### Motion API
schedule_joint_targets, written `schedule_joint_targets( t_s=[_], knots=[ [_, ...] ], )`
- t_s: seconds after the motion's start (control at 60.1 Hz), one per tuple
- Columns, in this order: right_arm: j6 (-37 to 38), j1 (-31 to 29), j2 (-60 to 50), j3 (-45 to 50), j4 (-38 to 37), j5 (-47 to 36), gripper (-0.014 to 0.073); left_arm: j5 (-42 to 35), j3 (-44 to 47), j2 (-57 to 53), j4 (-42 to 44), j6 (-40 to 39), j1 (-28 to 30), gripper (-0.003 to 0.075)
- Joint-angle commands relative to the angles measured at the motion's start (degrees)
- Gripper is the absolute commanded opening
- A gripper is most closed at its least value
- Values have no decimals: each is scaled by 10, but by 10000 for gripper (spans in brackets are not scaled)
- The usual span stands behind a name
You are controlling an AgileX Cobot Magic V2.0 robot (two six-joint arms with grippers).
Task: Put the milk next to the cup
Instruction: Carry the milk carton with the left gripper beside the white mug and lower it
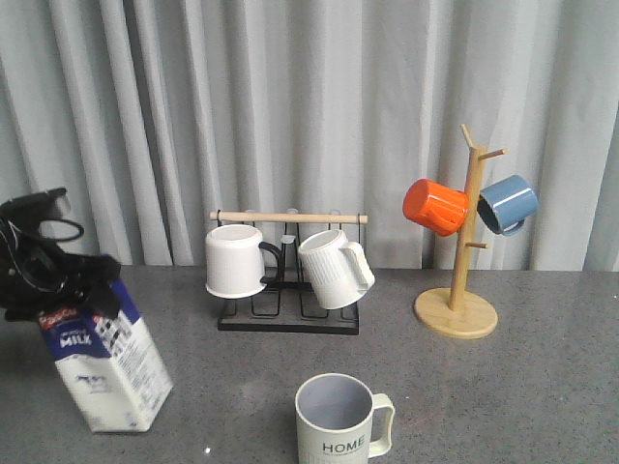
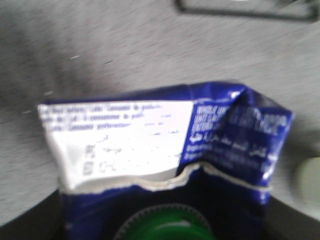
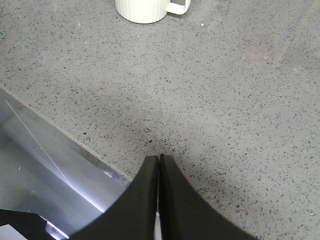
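Note:
The milk (image 1: 106, 362) is a blue-and-white carton that stands tilted at the front left of the grey table. My left gripper (image 1: 73, 280) is at its top and shut on it. In the left wrist view the crumpled carton top (image 2: 150, 135) and its green cap (image 2: 165, 230) fill the frame, and the fingers show at the lower corners. The cup (image 1: 338, 420), pale with "HOME" on it, stands at the front centre, well to the right of the milk. My right gripper (image 3: 158, 159) is shut and empty, low over the table. A pale mug (image 3: 142, 10) shows beyond it.
A black wire rack (image 1: 290, 319) at the back centre holds a plain white mug (image 1: 235, 261) and a ribbed white mug (image 1: 334, 269). A wooden mug tree (image 1: 462, 242) at the back right carries an orange mug (image 1: 435, 206) and a blue mug (image 1: 508, 203). The table's metal edge (image 3: 45, 165) lies beside the right gripper.

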Motion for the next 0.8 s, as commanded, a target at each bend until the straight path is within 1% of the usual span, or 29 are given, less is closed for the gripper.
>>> schedule_joint_targets(
  t_s=[0.0, 0.116, 0.166, 0.25, 0.349, 0.499, 0.649, 0.782],
  knots=[
    [0, -1, 3, -14, 2, -36, -5, -26, -18, -55, -98, 28, -2, 54],
    [0, -1, 3, -14, 2, -37, -5, -19, -18, -66, -188, 94, -14, -8],
    [0, -1, 3, -14, 2, -37, -5, -15, -18, -69, -219, 115, -25, -8],
    [0, -1, 3, -14, 2, -37, -5, -12, -18, -70, -229, 124, -48, -8],
    [0, -1, 3, -14, 2, -36, -5, -8, -18, -70, -198, 123, -78, -8],
    [0, -1, 3, -14, 2, -35, -5, -10, -18, -70, -121, 110, -126, -8],
    [0, -1, 3, -14, 2, -34, -5, -9, -18, -64, -40, 65, -161, -8],
    [0, -1, 3, -14, 2, -34, -5, 0, -18, -46, -16, 51, -188, -6]
  ],
)
